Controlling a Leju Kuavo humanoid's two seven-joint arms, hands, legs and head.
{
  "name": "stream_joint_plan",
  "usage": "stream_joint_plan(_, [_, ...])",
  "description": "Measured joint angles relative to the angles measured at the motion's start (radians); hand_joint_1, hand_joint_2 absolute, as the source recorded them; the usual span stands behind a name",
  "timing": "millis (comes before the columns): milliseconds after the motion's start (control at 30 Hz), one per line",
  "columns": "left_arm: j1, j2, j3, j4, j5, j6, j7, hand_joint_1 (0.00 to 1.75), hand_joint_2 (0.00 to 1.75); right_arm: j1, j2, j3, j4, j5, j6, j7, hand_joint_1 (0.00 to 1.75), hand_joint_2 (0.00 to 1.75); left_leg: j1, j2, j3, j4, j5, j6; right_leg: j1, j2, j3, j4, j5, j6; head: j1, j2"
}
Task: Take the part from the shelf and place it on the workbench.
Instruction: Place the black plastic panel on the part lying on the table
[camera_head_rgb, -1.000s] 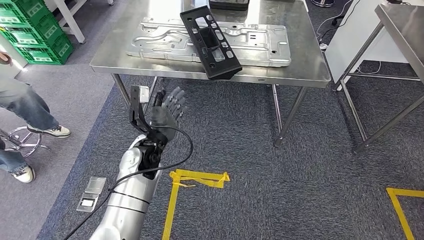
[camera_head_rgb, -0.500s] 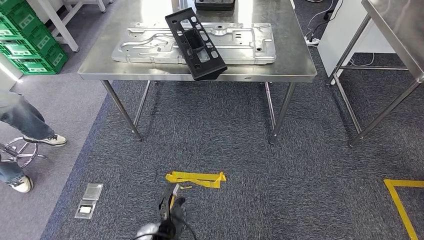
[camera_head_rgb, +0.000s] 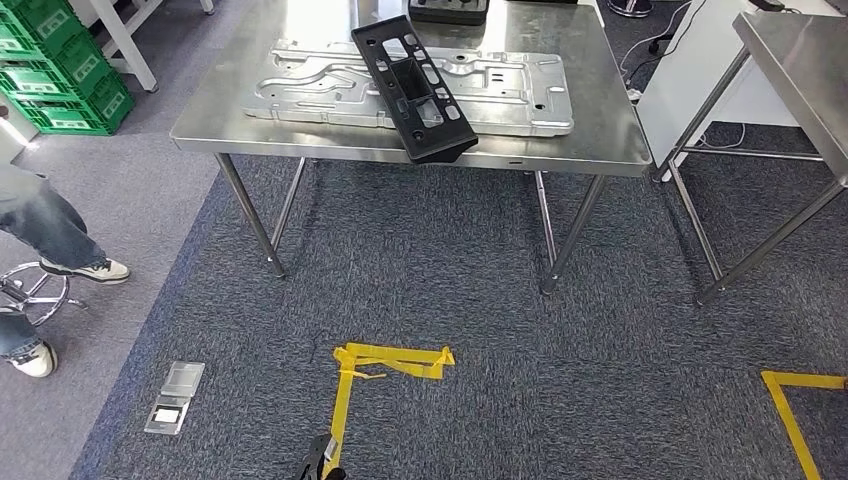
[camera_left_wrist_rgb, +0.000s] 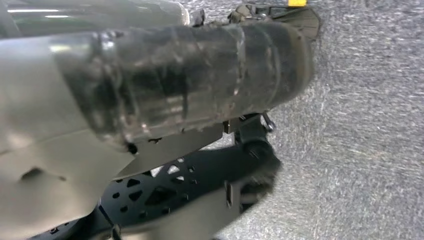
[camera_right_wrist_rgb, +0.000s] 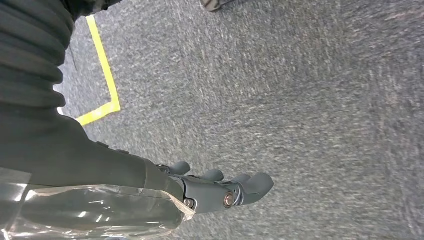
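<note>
The part (camera_head_rgb: 412, 88) lies on the tabletop (camera_head_rgb: 605, 150). It rests slantwise across the silver plate (camera_head_rgb: 520, 100), and its near end sticks out a little over the front edge. No hand touches it. It lay the same way on the plate one second ago; the small shift of the whole table in the head view is the camera's move, not the part's.

What has changed is your left arm. One second ago it was raised in front of the table with the fingers spread and nothing in them. Half a second ago it was already low, and now only a dark tip of it remains at the bottom edge of the head view, near the yellow tape (camera_head_rgb: 390, 355). The left hand (camera_left_wrist_rgb: 175, 90) is blurred in its wrist view behind its wrapped cover, so you cannot tell how its fingers lie. The right hand (camera_right_wrist_rgb: 220, 190) hangs over the carpet (camera_head_rgb: 500, 330) with its fingers stretched out and holds nothing.

My judgement: the placing is done and the arm is going back to rest. The only doubt is the end over the edge; it looks steady, but a push there could tip the part off.

A person (camera_head_rgb: 50, 230) sits at the left, well apart from the table.
</note>
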Motion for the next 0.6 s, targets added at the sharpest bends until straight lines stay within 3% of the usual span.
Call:
stream_joint_plan(33, [-0.003,-0.001,0.004,0.007,0.002,0.000,-0.002,0.00,0.00,0.001,0.001,-0.004,0.001,-0.001,0.000,0.000,0.00,1.75,-0.001,-0.001,-0.001,0.000,0.001,0.001,0.000,0.000,-0.009,0.025,-0.004,0.000,0.000,0.000])
stream_joint_plan(67, [-0.006,-0.002,0.008,0.013,0.005,0.000,-0.004,0.00,0.00,0.002,0.001,-0.008,0.002,-0.001,0.000,0.000,0.00,1.31,-0.002,-0.001,-0.002,0.001,0.002,0.000,0.000,-0.001,0.004,0.006,0.012,-0.002,0.000,0.000])
stream_joint_plan(167, [-0.016,-0.003,0.018,0.024,0.015,-0.002,-0.029,0.00,0.00,-0.001,0.001,-0.021,0.002,-0.004,0.008,-0.001,0.00,0.00,-0.006,-0.004,-0.003,0.006,0.004,-0.005,0.002,-0.002,0.120,-0.200,0.098,-0.016,0.001,0.000])
stream_joint_plan(233, [-0.024,0.000,0.028,0.027,0.021,-0.007,-0.056,0.00,0.00,-0.004,-0.002,-0.027,0.002,-0.008,0.016,-0.004,0.00,0.00,-0.011,-0.007,-0.005,0.010,0.005,-0.013,0.006,-0.006,0.161,-0.276,0.120,-0.026,-0.001,0.000])
stream_joint_plan(267, [-0.027,0.002,0.032,0.028,0.024,-0.010,-0.068,0.00,0.00,-0.004,-0.003,-0.029,0.003,-0.010,0.020,-0.007,0.00,0.44,-0.012,-0.009,-0.006,0.011,0.005,-0.018,0.007,-0.007,0.163,-0.283,0.121,-0.031,-0.002,0.000])
stream_joint_plan(333, [-0.032,0.014,0.038,0.031,0.030,-0.015,-0.088,0.00,0.00,-0.003,-0.006,-0.036,0.003,-0.013,0.026,-0.014,0.00,0.44,-0.010,-0.012,-0.006,0.014,0.002,-0.029,0.004,-0.013,0.165,-0.287,0.128,-0.041,-0.004,0.000])
stream_joint_plan(367, [-0.033,0.021,0.041,0.034,0.033,-0.019,-0.096,0.00,0.00,-0.003,-0.007,-0.040,0.003,-0.014,0.028,-0.018,0.00,0.44,-0.009,-0.012,-0.012,0.033,-0.015,-0.036,0.002,-0.014,0.166,-0.291,0.132,-0.047,-0.005,0.000])
stream_joint_plan(400, [-0.034,0.028,0.044,0.038,0.037,-0.023,-0.103,0.00,0.00,-0.003,-0.008,-0.043,0.003,-0.016,0.030,-0.020,0.00,0.00,-0.006,-0.011,-0.025,0.071,-0.044,-0.042,-0.001,-0.015,0.166,-0.296,0.137,-0.052,-0.006,0.000])
stream_joint_plan(500, [-0.039,0.037,0.051,0.042,0.049,-0.029,-0.110,0.00,0.00,-0.002,-0.009,-0.050,0.005,-0.034,0.043,-0.019,0.00,0.00,0.005,-0.008,-0.086,0.261,-0.152,-0.056,-0.001,-0.010,0.160,-0.297,0.142,-0.057,-0.009,0.000])
stream_joint_plan(533, [-0.040,0.037,0.054,0.043,0.052,-0.028,-0.111,0.00,0.00,-0.001,-0.009,-0.053,0.006,-0.042,0.047,-0.017,0.00,0.00,0.007,-0.008,-0.089,0.295,-0.162,-0.060,-0.002,-0.006,0.159,-0.297,0.143,-0.056,-0.009,0.000])
stream_joint_plan(567, [-0.041,0.038,0.057,0.044,0.055,-0.027,-0.113,0.00,0.00,0.000,-0.009,-0.057,0.007,-0.048,0.050,-0.013,0.00,0.00,0.010,-0.008,-0.075,0.290,-0.153,-0.061,-0.002,0.000,0.158,-0.296,0.143,-0.055,-0.010,0.000])
stream_joint_plan(600, [-0.041,0.039,0.061,0.046,0.057,-0.024,-0.116,0.00,0.00,0.000,-0.008,-0.061,0.007,-0.051,0.051,-0.010,0.00,0.00,0.012,-0.010,-0.046,0.246,-0.126,-0.062,-0.003,0.008,0.158,-0.295,0.144,-0.053,-0.010,0.000])
